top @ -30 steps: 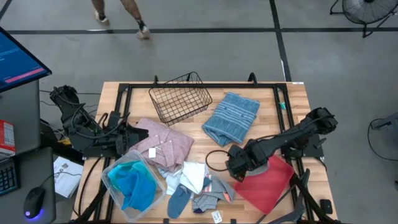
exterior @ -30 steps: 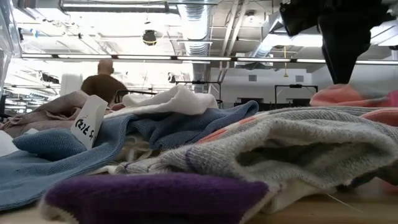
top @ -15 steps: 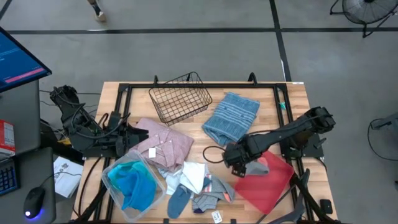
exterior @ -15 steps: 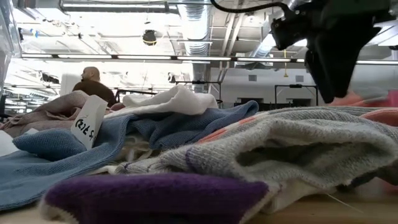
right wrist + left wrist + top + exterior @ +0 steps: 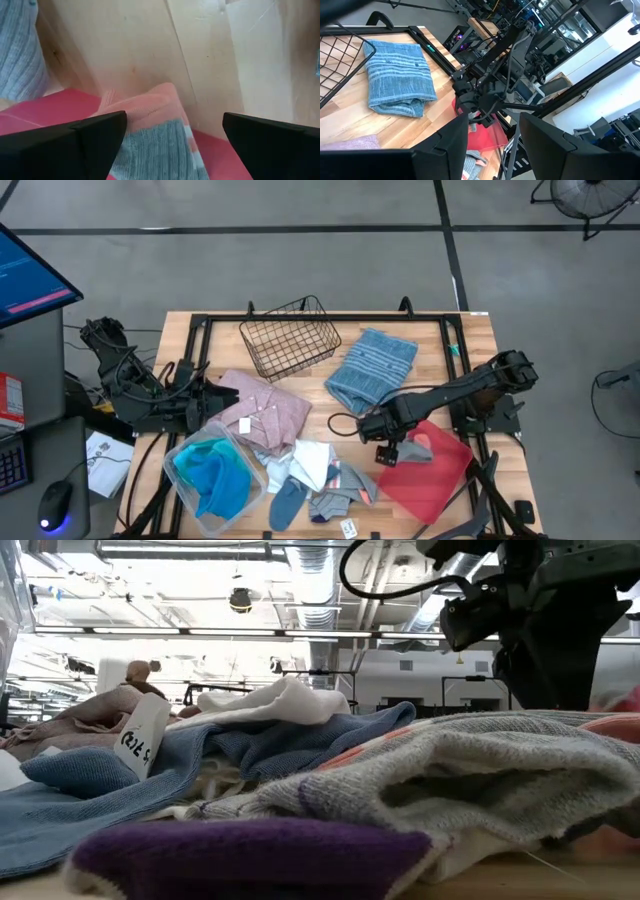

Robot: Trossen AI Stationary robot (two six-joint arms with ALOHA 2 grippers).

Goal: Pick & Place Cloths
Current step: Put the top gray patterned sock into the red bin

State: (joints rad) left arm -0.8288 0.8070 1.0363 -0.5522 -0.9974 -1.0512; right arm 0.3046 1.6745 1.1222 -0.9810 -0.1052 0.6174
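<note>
My right gripper (image 5: pixel 390 442) (image 5: pixel 174 120) hangs open over the far left corner of the red cloth (image 5: pixel 432 482), its fingers spread wide above a coral and grey sock (image 5: pixel 416 444) (image 5: pixel 150 130) that lies flat on the cloth. The grey-blue striped towel (image 5: pixel 373 368) lies on the wood beyond it. At the near left sit the dusty pink shirt (image 5: pixel 262 412), a white cloth (image 5: pixel 312 463), loose socks (image 5: pixel 335 498), and turquoise and blue cloths (image 5: pixel 210 475) in a clear tub. My left gripper (image 5: pixel 225 395) (image 5: pixel 494 120) waits open at the table's left side.
The black wire basket (image 5: pixel 290 335) stands at the far edge, left of the towel. A black frame (image 5: pixel 330 317) runs round the table. Bare wood (image 5: pixel 340 415) shows between the towel, the pile and the red cloth. A person (image 5: pixel 140 675) shows far off in the low view.
My right gripper has moved down a little over the red cloth's corner. The coral and grey sock still lies on the cloth.
</note>
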